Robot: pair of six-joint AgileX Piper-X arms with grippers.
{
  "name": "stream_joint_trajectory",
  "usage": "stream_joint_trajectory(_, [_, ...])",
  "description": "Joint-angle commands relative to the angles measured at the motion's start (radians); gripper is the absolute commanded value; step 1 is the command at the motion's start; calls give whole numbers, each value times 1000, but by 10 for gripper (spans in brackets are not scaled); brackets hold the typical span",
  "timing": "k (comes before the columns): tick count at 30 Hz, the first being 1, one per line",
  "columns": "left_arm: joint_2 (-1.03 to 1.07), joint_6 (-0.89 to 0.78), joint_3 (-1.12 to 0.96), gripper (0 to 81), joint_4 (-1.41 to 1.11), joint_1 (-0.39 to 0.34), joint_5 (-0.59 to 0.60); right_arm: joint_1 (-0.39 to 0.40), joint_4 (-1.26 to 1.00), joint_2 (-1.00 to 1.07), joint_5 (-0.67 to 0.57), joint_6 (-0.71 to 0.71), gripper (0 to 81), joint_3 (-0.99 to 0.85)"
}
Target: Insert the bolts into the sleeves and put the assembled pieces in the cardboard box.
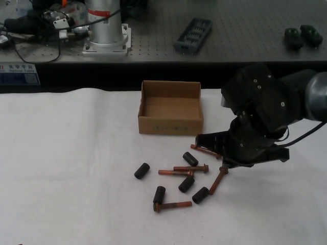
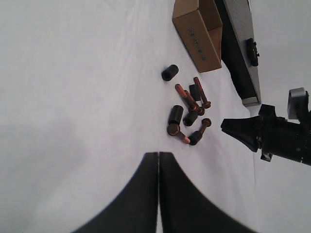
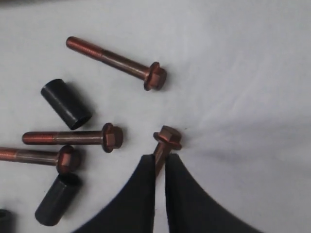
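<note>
My right gripper (image 3: 160, 156) is low over the white cloth (image 1: 66, 153), fingers drawn narrow and holding nothing, just above one bolt (image 3: 168, 138). It's copper-coloured, lying loose on the cloth, and the head pokes out past my fingertips. From the high view that bolt lies at the right edge of the scatter, in front of the cardboard box (image 1: 170, 124) and a little to its right.

The box stands upright, open at the top, and inside I see its brown floor and inner walls. Everything else is out on the cloth: four other bolts (image 1: 190, 168) and five black sleeves (image 1: 142, 170), loose in a cluster in front of the box. One sleeve sits off to the left of the cluster, and another touches the head of the bolt nearest the camera.

Close to my right fingers, two bolts lie side by side, heads pointing toward the one below my fingers, with a sleeve on either side of the pair.

My left gripper (image 2: 159, 194) hangs above the cloth, well apart from the pile, fingers pressed flat together.
</note>
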Motion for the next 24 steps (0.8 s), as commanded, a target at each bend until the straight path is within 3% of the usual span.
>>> stream_joint_trajectory(1, [0,5,-11,6,-6,3,-3,6,-16,1,-34,2,134,-13])
stream_joint_trajectory(4, [0,5,-11,6,-6,3,-3,11,-39,1,-48,84,300,-13])
stream_joint_trajectory(6, [0,5,-11,6,-6,3,-3,16,-49,1,-48,129,342,-13])
stream_joint_trajectory(13, [0,5,-11,6,-6,3,-3,17,-49,2,-42,177,272,-13])
stream_joint_trajectory(24, [0,5,-11,6,-6,3,-3,17,-11,37,-20,249,268,-13])
